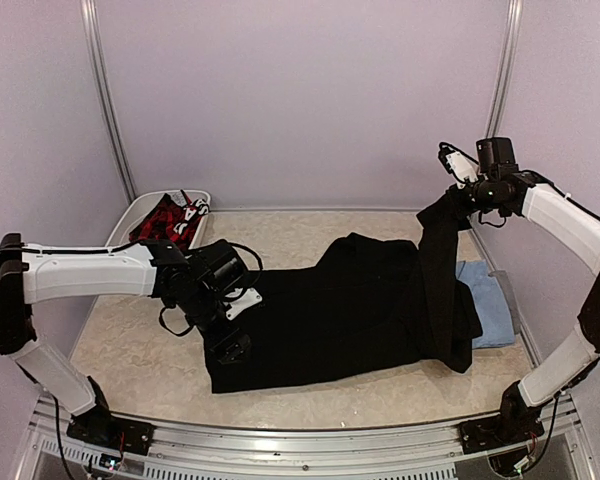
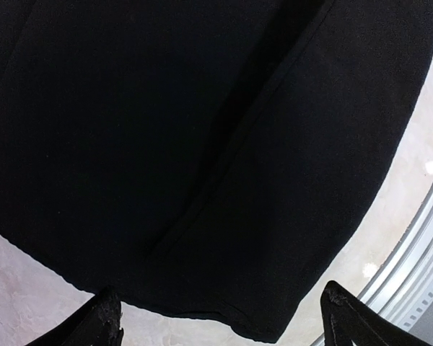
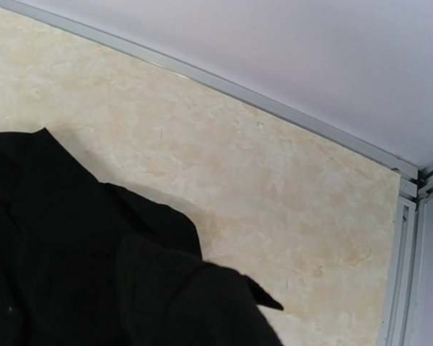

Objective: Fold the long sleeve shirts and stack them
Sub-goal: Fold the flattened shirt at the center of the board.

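At the far left a white bin held what looked like red and black cloth, though the view was too small to be sure. The left gripper hovered just over the near left hem of the black shirt, its jaws spread wide with nothing between them. The shirt lay spread across the middle of the table. Further right, the right gripper stood raised, clenched on that shirt's sleeve, which hung taut down to the body. The light blue shirt lay flat at the right edge, partly under the black one.

The step in hand seemed to be folding the black shirt — the sleeve lifted, ready to go inward. The next move likely called for carrying it left over the body and laying it flat without dragging the blue shirt.

Counted: two shirts, two grippers, one bin.
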You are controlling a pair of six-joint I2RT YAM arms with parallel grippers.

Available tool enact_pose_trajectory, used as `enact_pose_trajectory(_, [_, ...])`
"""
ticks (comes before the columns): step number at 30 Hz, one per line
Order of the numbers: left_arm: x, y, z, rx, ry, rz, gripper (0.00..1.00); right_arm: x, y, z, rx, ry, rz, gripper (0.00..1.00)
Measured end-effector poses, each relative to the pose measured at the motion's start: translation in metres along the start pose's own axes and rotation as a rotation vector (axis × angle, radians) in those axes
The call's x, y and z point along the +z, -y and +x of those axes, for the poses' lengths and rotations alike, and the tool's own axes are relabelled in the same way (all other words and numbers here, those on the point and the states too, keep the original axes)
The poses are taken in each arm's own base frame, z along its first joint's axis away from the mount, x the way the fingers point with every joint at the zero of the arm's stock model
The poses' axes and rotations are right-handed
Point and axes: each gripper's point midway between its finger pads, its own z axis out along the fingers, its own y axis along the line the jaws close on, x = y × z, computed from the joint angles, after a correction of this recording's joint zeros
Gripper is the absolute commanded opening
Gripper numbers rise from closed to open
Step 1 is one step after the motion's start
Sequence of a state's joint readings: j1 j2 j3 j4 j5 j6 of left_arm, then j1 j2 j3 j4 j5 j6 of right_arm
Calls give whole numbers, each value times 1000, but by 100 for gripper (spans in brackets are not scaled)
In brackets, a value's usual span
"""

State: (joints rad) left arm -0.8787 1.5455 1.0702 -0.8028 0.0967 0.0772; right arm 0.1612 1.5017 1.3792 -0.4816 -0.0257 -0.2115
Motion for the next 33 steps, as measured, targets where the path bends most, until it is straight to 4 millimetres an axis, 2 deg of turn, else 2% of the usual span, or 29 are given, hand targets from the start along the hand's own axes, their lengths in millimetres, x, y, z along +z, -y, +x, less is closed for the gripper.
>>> enact_pose_trajectory(7, [19, -4, 3, -30, -55, -1, 99, 1, -2, 0, 13, 2, -12, 0])
enact_pose_trajectory(12, [40, -2, 4, -16, -113, -24, 99, 6, -19, -3, 20, 25, -110, 0])
enact_pose_trajectory(17, [63, -2, 14, -12, -180, -58, 99, 7, -54, -9, 12, 75, -290, 0])
enact_pose_trajectory(21, [66, -9, 12, -15, -173, -98, 99, -3, -87, -17, -19, 136, -458, 0])
enact_pose_trajectory(24, [65, -14, 7, -20, -154, -120, 99, -9, -104, -18, -35, 163, -555, 0])
enact_pose_trajectory(27, [59, -20, -6, -32, -100, -129, 99, -17, -118, -17, -49, 185, -643, 0])
enact_pose_trajectory(29, [49, -25, -23, -59, -37, -132, 99, -21, -124, -18, -53, 198, -686, 0])
enact_pose_trajectory(31, [33, -31, -49, -90, 66, -123, 99, -26, -130, -18, -55, 212, -733, 0])
enact_pose_trajectory(33, [11, -34, -84, -120, 206, -99, 99, -31, -137, -16, -53, 222, -780, 0])
